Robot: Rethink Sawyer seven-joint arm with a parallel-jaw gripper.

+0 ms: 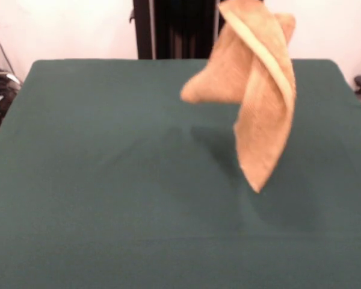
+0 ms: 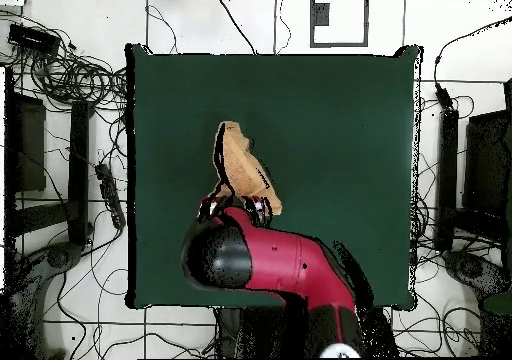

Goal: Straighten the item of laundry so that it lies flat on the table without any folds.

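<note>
1. Towel (image 1: 262,96) hangs in the air above the table (image 1: 108,198), clear of the cloth top in the front view; its upper end runs out of the picture at the top edge.
2. It is twisted and doubled: one lobe juts toward the left, and a longer fold tapers down to a point.
3. A dim shadow lies on the green top below and beside the hanging cloth.
4. Overhead view: towel (image 2: 243,171) shows as a narrow tan strip over the middle of the table (image 2: 340,116) (a little nearer the robot-side edge), rising from the arm's end.
5. Red and black arm (image 2: 275,266) reaches in over the robot-side edge.
6. Gripper (image 2: 238,208) sits at the towel's lower end, pinching it; the jaws are closed on the towel.
</note>
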